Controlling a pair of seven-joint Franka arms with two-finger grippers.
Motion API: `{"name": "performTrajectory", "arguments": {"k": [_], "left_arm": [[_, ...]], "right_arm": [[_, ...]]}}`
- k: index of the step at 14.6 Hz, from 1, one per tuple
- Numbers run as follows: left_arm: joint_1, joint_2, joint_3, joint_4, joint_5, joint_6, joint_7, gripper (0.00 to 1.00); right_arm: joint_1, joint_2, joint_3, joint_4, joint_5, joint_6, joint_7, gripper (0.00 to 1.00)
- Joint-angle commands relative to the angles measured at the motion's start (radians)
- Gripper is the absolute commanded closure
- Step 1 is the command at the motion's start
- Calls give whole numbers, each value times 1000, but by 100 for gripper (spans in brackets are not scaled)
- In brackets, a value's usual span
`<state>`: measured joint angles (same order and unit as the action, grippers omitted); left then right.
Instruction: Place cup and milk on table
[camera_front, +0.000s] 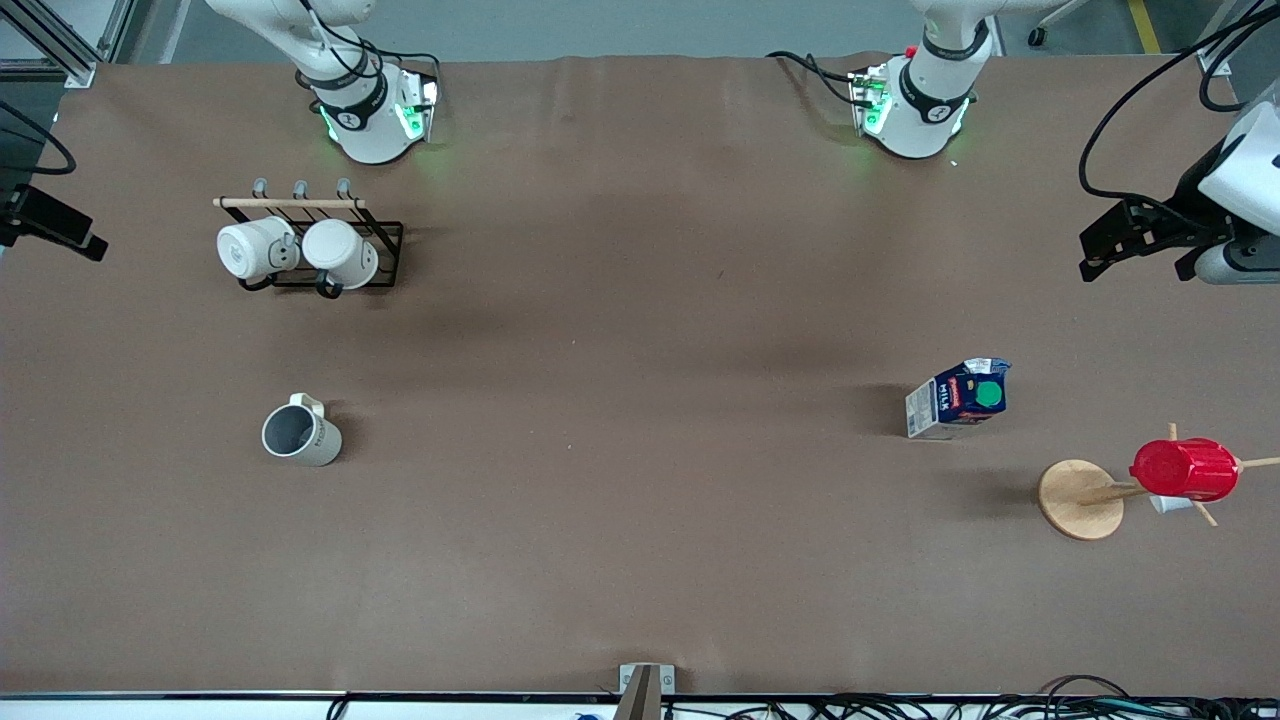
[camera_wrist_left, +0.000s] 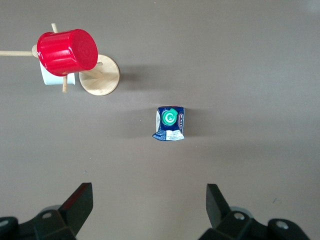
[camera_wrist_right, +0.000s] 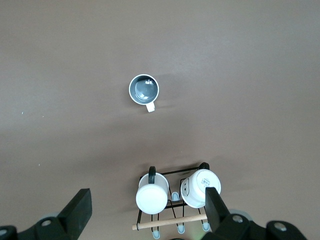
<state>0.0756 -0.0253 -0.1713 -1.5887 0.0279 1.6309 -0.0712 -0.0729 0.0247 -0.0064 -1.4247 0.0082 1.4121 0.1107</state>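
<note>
The cup, off-white with a grey inside, stands upright on the brown table toward the right arm's end; it also shows in the right wrist view. The milk, a blue carton with a green cap, stands upright on the table toward the left arm's end, and shows in the left wrist view. My left gripper is open, empty and high up at the left arm's end. My right gripper is open, empty and high over the mug rack.
A black wire rack with two white mugs stands near the right arm's base. A wooden peg stand holds a red ribbed cup, nearer to the front camera than the milk.
</note>
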Motion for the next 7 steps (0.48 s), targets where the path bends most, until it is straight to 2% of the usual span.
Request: {"name": "performTrajectory", "arguments": {"k": [1, 4, 7], "left_arm": [[1, 18, 1, 18, 20, -6, 17, 0], [-4, 37, 3, 25, 44, -5, 18, 0], [-14, 110, -5, 36, 70, 16, 19, 0]], "right_arm": [[-10, -15, 11, -11, 1, 4, 9, 0], [-10, -15, 11, -11, 1, 5, 9, 0], [-10, -14, 11, -13, 1, 2, 11, 0]]}}
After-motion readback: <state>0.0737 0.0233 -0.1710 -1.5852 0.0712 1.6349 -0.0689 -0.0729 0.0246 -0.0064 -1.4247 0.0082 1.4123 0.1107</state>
